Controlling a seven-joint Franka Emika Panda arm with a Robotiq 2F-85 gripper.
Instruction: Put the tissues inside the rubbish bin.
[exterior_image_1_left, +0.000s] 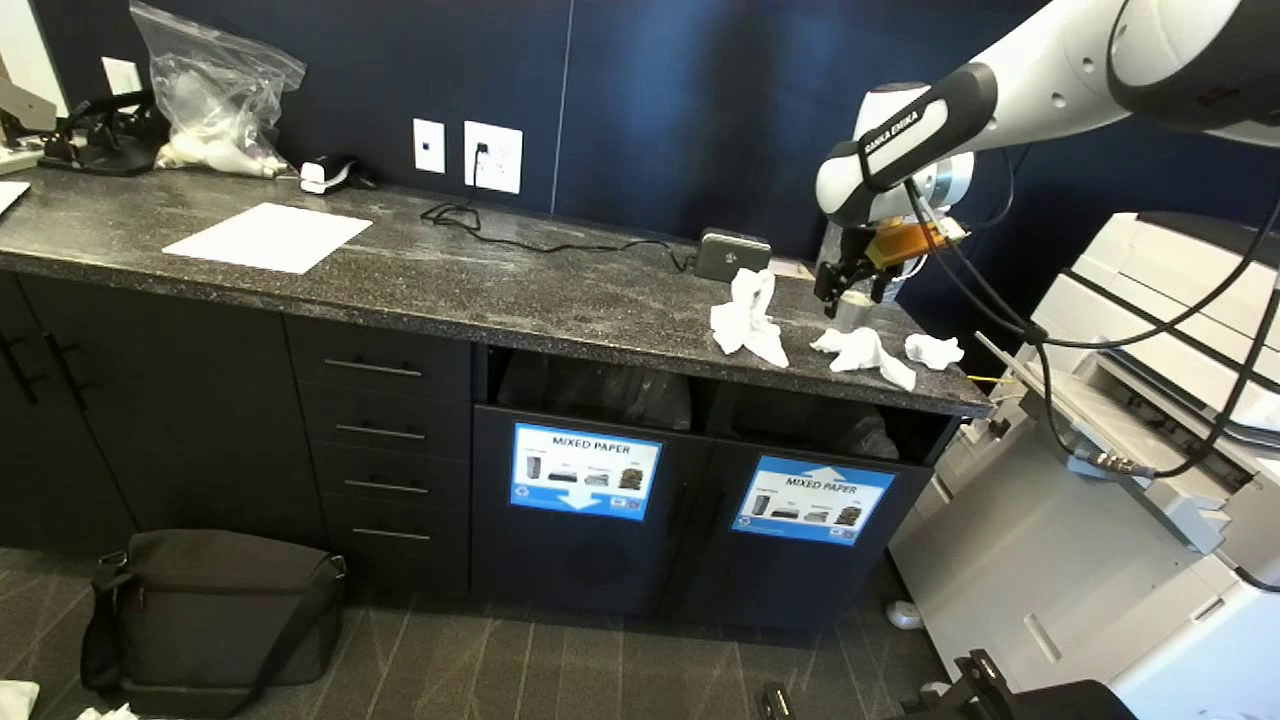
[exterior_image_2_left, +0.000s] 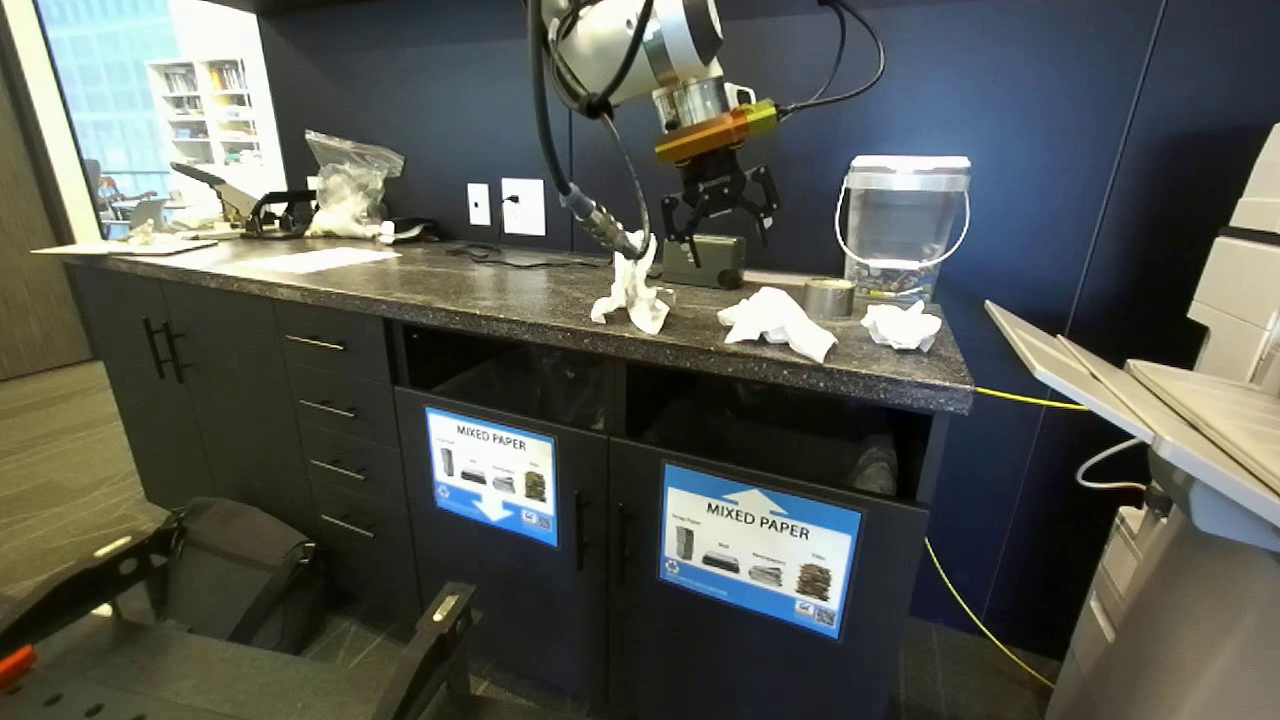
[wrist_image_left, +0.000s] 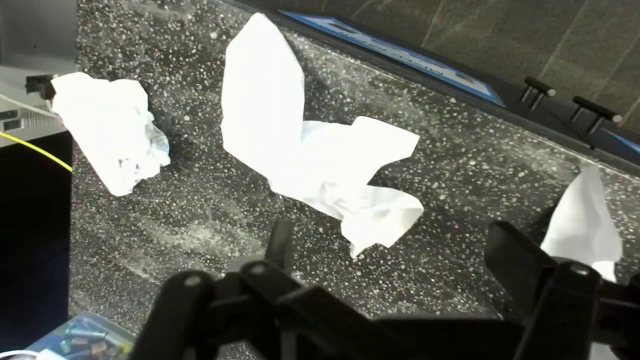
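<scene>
Progress is at the outset: I find nothing deposited. All three crumpled white tissues (exterior_image_2_left: 778, 322) lie on the worktop (exterior_image_1_left: 550, 290), towards its front edge and apart from one another: one in front of a small dark box (exterior_image_1_left: 733, 257), one just in front of what looks like a silver tape roll (exterior_image_2_left: 829, 298), and one near the worktop's end. My gripper (exterior_image_2_left: 730, 245) hangs above the surface, its jaws spread wide, nothing held between them and no tissue raised. What I take for the rubbish bin (exterior_image_2_left: 905, 225), see-through with a white rim, stands at the back of the worktop, behind the end tissue. Through its wall I note small mixed contents low down but no white wad; the view is poor there, and I cannot confirm whether its top is uncovered. Outstanding: grasp, carry and drop for all three. In my judgement the middle tissue, central in the wrist view, is the readiest first pick.
</scene>
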